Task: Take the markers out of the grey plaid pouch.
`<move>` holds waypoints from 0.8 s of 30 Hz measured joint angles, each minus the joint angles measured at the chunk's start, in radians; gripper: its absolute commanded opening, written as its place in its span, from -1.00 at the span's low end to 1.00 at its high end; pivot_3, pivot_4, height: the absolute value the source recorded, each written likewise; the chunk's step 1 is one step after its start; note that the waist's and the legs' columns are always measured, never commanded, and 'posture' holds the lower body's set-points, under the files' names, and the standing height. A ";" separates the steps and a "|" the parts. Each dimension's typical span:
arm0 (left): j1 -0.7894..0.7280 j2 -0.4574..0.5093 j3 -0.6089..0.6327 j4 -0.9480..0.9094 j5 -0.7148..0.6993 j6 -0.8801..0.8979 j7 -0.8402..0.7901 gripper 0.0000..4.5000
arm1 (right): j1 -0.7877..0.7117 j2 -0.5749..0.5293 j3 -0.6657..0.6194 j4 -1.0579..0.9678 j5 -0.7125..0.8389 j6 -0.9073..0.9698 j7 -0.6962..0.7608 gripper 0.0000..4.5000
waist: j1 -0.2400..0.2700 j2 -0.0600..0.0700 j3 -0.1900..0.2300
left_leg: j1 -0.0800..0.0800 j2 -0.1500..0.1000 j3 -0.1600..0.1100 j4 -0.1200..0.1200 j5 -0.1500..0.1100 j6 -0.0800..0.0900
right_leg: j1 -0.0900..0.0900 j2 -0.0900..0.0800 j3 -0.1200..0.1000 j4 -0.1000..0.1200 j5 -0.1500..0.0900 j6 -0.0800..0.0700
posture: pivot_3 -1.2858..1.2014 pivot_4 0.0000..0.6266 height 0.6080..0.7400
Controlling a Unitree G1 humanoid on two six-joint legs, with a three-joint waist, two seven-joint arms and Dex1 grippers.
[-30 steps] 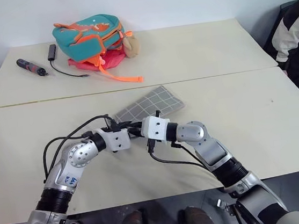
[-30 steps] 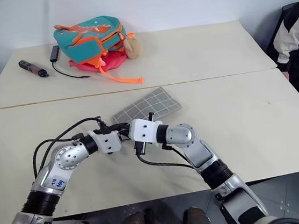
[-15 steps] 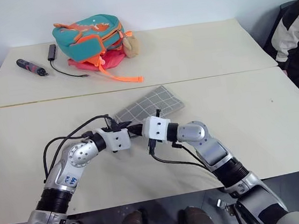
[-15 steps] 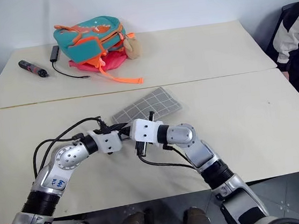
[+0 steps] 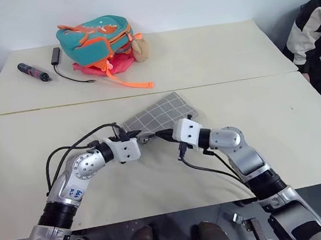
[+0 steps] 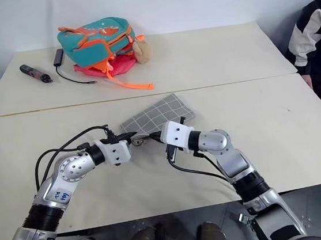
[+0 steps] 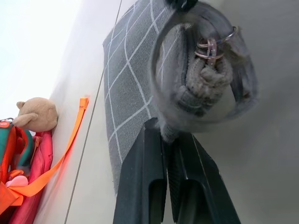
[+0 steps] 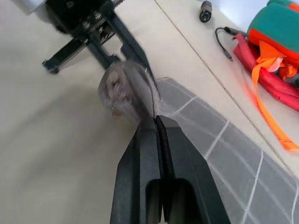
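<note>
On the near table, right in front of us, the grey plaid pouch lies flat with its far end pointing toward the seam between the two tables. Both our grippers meet at its near end. The left gripper has its two black fingers pressed together on the pouch's near corner, next to the little zipper loop with its metal ring. The right gripper is pinched shut too; from its wrist camera it looks clamped on the thin edge of fabric or the zipper tab right at that same end, though we can't tell exactly which bit it has.

So we'd say we're at the opening step: one side anchors the pouch while the other drags the zipper along. No markers to be seen yet, so presumably they're inside and the pouch isn't open enough.

Next move, as we read it: keep the left pinch firm so the pouch doesn't slide, and have the right pull along the zipper line rather than upward, otherwise the whole pouch just lifts or twists. Once there's a decent gap, one gripper has to let go and reach in for the markers.

The teal-and-orange backpack and the black-and-red tool on the far table are well apart from all this.
</note>
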 measured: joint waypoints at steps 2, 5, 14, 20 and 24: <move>0.000 0.001 0.000 0.000 0.000 0.000 0.000 -1.00 | 0.005 -0.021 -0.016 0.000 0.009 0.001 0.006 -0.98 | 0.000 0.000 0.000 | 0.000 0.000 0.000 0.000 0.000 0.000 | 0.000 0.000 0.000 0.000 0.000 0.000 | 0.03 -0.52 1.00; 0.000 0.003 0.000 0.000 0.000 0.000 0.000 -1.00 | 0.005 -0.020 -0.041 -0.008 0.050 0.008 0.025 -0.98 | -0.001 0.000 0.000 | 0.000 0.001 0.000 0.000 0.000 0.000 | 0.001 0.001 0.000 -0.001 0.000 0.000 | 0.03 -0.52 1.00; -0.001 0.001 -0.002 0.000 0.020 -0.001 0.023 -1.00 | 0.025 0.042 -0.006 -0.087 0.061 0.045 0.003 -0.98 | 0.005 0.000 0.000 | 0.000 0.001 0.000 0.003 0.000 0.001 | 0.002 0.001 -0.001 -0.001 0.000 0.000 | 0.03 -0.52 1.00; -0.013 0.012 -0.006 0.000 0.057 -0.008 0.025 -1.00 | 0.082 0.038 -0.072 -0.166 0.224 0.287 0.020 -0.35 | 0.005 0.000 0.000 | 0.000 0.004 0.000 0.003 0.000 0.000 | 0.002 0.001 0.000 -0.001 0.000 0.000 | 0.03 -0.52 1.00; -0.051 0.013 -0.012 0.002 0.081 0.001 0.024 -1.00 | 0.161 0.038 -0.055 -0.223 0.257 0.461 -0.004 0.28 | 0.009 0.000 0.000 | 0.000 0.003 0.000 0.003 -0.001 0.000 | 0.002 0.000 -0.001 -0.002 0.000 0.000 | 0.03 -0.52 1.00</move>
